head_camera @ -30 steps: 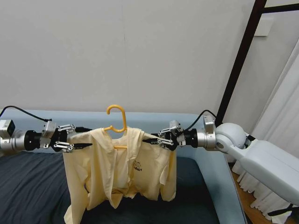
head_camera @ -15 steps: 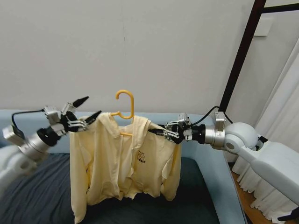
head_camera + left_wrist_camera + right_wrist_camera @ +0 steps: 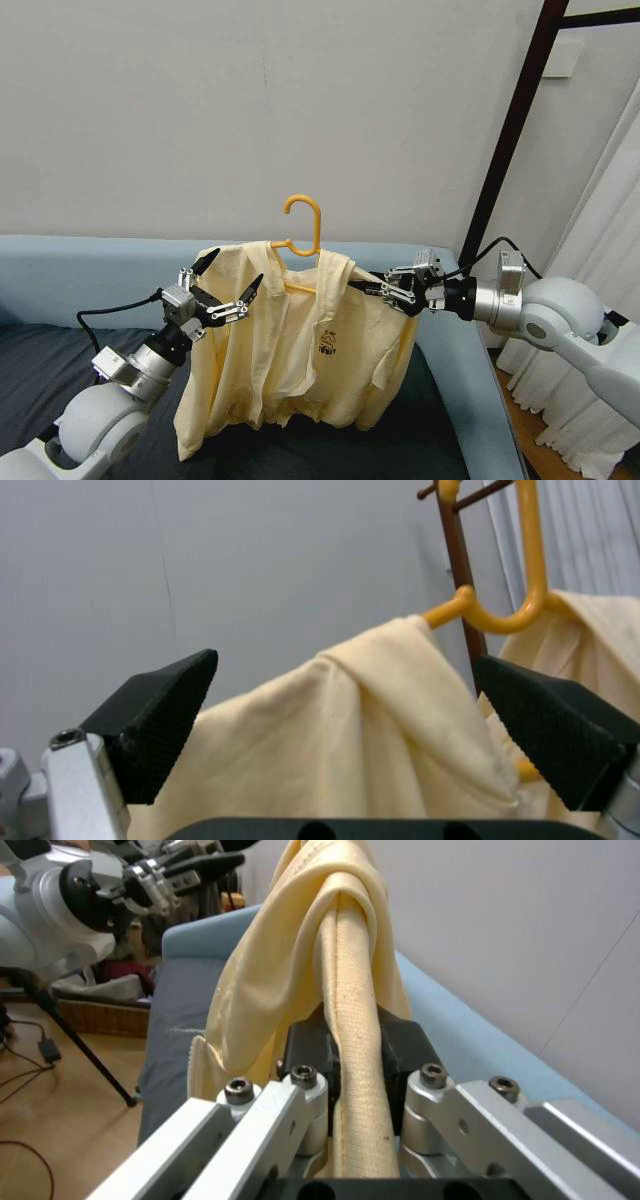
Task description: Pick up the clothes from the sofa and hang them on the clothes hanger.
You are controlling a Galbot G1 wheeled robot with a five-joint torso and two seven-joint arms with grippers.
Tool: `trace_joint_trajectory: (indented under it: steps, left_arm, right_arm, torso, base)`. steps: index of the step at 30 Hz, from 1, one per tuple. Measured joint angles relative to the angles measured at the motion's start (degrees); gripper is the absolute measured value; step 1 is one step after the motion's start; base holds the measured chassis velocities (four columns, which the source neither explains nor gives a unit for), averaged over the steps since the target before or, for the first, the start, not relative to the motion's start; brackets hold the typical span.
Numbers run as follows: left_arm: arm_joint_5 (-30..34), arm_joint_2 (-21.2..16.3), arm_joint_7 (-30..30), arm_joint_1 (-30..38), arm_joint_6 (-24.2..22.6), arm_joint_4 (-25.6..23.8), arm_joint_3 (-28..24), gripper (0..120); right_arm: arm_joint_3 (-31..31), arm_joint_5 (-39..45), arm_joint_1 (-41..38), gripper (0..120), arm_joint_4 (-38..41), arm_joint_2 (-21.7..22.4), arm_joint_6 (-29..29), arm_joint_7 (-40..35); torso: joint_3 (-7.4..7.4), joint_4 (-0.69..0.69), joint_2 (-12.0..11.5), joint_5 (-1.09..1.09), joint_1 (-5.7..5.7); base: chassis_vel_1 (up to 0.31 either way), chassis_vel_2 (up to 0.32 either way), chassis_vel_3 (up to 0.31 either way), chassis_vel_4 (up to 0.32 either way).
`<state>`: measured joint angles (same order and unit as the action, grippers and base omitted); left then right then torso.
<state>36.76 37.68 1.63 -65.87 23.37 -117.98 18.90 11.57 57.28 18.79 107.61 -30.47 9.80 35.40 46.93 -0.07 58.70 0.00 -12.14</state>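
Head view: the yellow shirt is hanging on an orange hanger, lifted clear of the blue sofa and held in the air in front of the wall. The right gripper is pinching the shirt at one shoulder. In the right wrist view its jaws are pressing together on a rolled edge of cloth, and whether the hanger's arm is inside that roll cannot be told. This arm looks to be carrying the whole load.

The left gripper is hovering at the other shoulder with its fingers spread wide. In the left wrist view the cloth is lying in the gap between the two black pads, apart from both, so this side is gripping nothing.

The pick-up from the sofa looks done, and the step in hand appears to be the carry toward the dark rack standing to the robot's right. The hook is pointing up and free. The next move probably calls for bringing that hook over a rail of the rack and lowering it on while holding the hanger level, since a one-sided grip could let the shirt tilt or slide off.
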Motion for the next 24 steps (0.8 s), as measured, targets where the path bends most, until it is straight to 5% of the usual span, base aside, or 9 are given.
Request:
trace_joint_trajectory:
  steps: [6, 13, 15, 24]
  left_arm:
    - [-3.5, -0.2, -1.9, -2.7, 0.6, -0.7, -0.2, 100]
    - [-13.6, 3.6, 2.2, -3.2, -2.5, -0.1, -6.1, 96]
    - [-16.3, 6.1, 5.6, -0.7, -5.0, 1.1, -10.8, 88]
    - [-17.2, 8.5, 10.2, 2.5, -7.9, 2.0, -13.6, 66]
  right_arm:
    - [0.1, 0.9, 0.0, 8, -0.4, -0.6, 0.0, -0.9]
    - [0.2, 2.4, 0.0, 8, -0.4, -0.8, -0.1, -1.4]
    - [0.2, 2.6, 0.1, 8, -0.4, -0.8, -0.2, -0.8]
    - [0.7, 2.6, 0.0, 8, -0.8, -1.2, -0.4, -0.4]
  torso:
    - [0.00, -0.02, 0.0, 0.02, 0.00]
    - [0.00, -0.02, 0.0, -0.01, 0.00]
    - [0.00, -0.03, 0.0, -0.01, 0.00]
    - [0.01, -0.03, 0.0, 0.00, 0.00]
  base:
    - [0.000, 0.000, 0.000, 0.000]
    - [0.000, 0.000, 0.000, 0.000]
    - [0.000, 0.000, 0.000, 0.000]
    - [0.000, 0.000, 0.000, 0.000]
